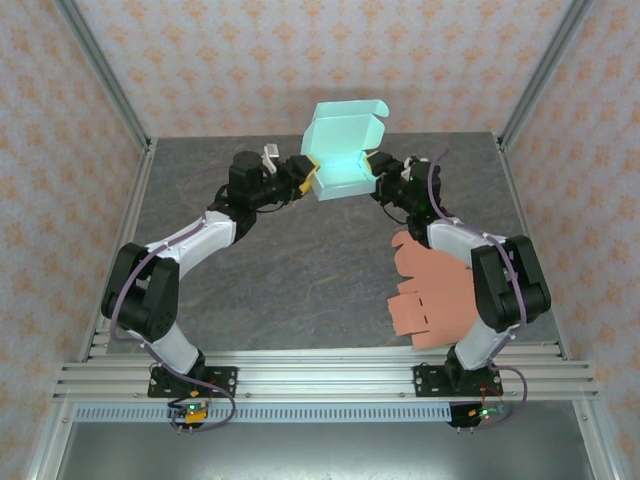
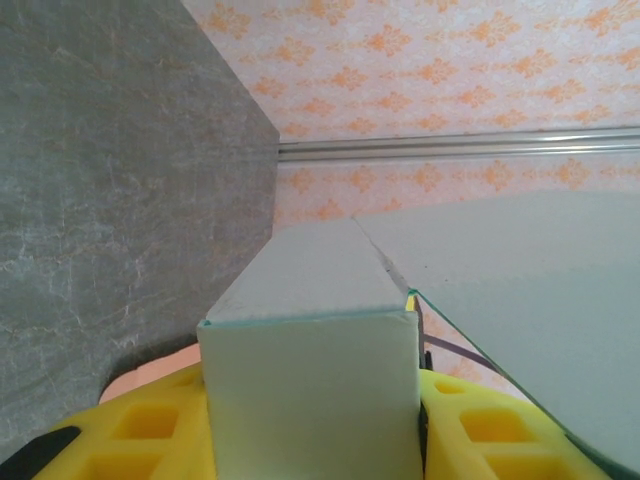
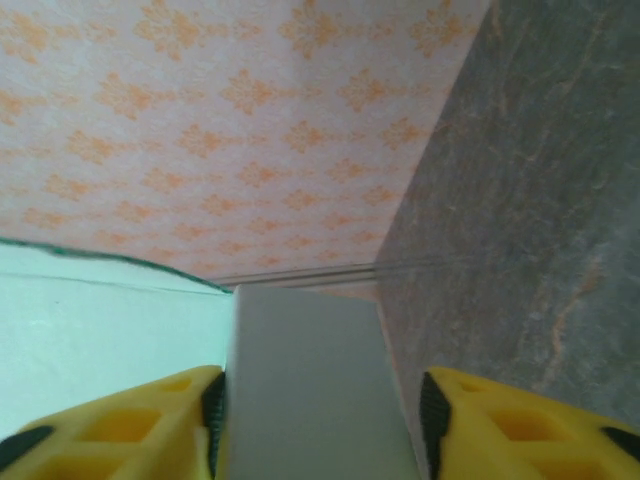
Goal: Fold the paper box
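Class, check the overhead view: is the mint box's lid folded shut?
No, the mint box has its lid standing open above the body.

One mint paper box (image 1: pixel 345 160) and one flat orange cutout (image 1: pixel 435 290).

We see the paper box (image 2: pixel 310 400) cut off at the left wrist view's bottom edge; lower right overhead, the right arm (image 1: pixel 508 280) hides part of an orange sheet (image 1: pixel 432 295).

A grey marbled table (image 1: pixel 300 270) carries a flat salmon-coloured paper cutout (image 1: pixel 435 300) near its right front corner
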Tool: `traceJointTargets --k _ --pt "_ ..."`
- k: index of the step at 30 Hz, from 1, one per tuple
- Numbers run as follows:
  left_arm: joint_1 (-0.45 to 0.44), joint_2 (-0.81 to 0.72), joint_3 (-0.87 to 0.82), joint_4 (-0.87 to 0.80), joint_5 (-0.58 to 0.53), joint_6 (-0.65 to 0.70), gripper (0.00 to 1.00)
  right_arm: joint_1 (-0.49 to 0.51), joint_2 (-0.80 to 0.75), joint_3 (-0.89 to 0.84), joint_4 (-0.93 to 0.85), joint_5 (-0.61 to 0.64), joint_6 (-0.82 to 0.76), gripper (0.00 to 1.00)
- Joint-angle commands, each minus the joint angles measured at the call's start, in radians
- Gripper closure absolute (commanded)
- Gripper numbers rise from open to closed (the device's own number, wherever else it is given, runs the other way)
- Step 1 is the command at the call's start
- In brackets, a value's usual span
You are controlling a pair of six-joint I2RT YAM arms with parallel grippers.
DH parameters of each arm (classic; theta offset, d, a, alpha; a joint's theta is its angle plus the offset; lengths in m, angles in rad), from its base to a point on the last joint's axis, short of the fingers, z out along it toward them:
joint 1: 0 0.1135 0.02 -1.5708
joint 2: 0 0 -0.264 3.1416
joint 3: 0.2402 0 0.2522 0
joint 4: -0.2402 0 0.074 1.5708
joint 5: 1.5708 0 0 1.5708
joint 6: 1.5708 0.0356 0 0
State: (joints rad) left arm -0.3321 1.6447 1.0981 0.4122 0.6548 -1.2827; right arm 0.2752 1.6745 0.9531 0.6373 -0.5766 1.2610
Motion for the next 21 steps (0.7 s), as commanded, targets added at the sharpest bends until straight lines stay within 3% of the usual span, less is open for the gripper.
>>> traceJointTargets --k 1,4,7,10,14,21 --pt "0.025 0.006 0.013 -0.006 0.029 0.106 0.71 -0.028 -0.034 0.008 -0.071 -0.056 -0.145 0.39" --pt "0.053 0.032 0.001 -0.088 0.042 0.191 0.71 -0.065 -0.024 0.031 -0.067 -0.171 -0.225 0.27" --pt "0.092 0.07 -0.036 -0.09 0.054 0.25 0.71 -0.102 -0.042 0.023 -0.105 -0.247 -0.328 0.22" --pt "0.1 0.125 -0.023 -0.101 0.144 0.328 0.71 -0.111 -0.098 0.037 -0.329 -0.226 -0.59 0.24" --pt "0.1 0.09 -0.064 -0.222 0.065 0.505 0.7 -0.11 -0.141 0.067 -0.569 -0.171 -0.927 0.27" --pt "0.102 0.183 0.016 -0.371 0.201 0.666 0.62 -0.103 -0.188 -0.023 -0.536 -0.11 -1.27 0.27"
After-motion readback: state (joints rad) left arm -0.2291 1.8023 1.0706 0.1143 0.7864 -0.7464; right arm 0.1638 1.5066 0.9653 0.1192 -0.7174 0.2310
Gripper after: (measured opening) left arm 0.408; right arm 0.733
